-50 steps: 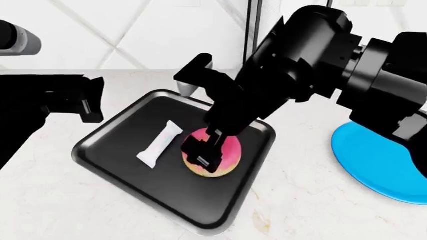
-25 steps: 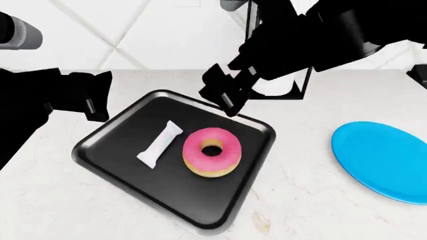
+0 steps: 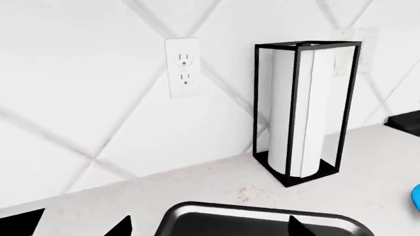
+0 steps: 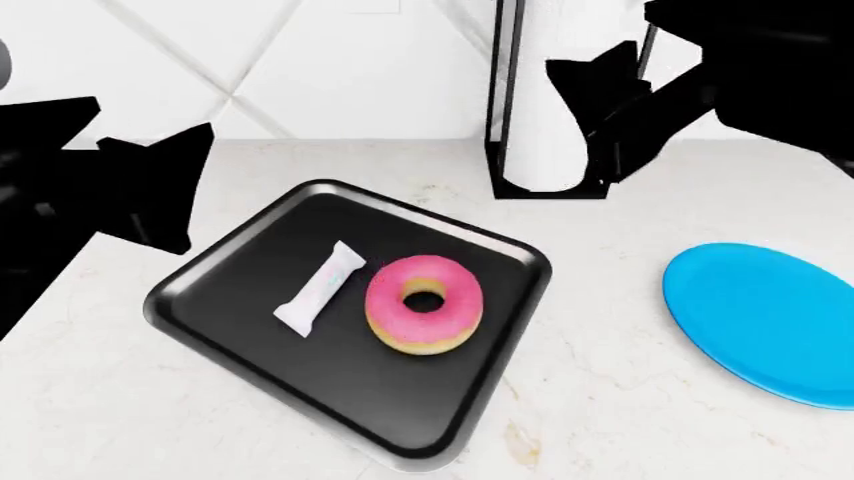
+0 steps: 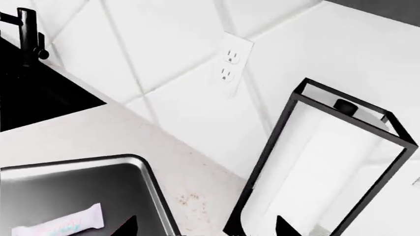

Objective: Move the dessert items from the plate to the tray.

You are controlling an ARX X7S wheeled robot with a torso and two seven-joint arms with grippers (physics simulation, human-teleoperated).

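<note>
**Both desserts on tray, arms up and clear**

White speckled counter [image 4: 641,400] ran back to a diamond-tiled wall [image 4: 267,60] with an outlet [image 3: 182,67]. Black tray [image 4: 254,330] sat centre-left, blue plate [image 4: 774,330] well apart at right. Paper towel holder [image 4: 547,120] stood at the wall. Left arm [image 4: 80,190] hung beyond the tray's left edge, right arm [image 4: 694,80] high by the holder; can't tell either gripper's opening. Donut [image 4: 423,303] lay just beside the wrapped bar [image 4: 320,288], both on the tray.
</note>
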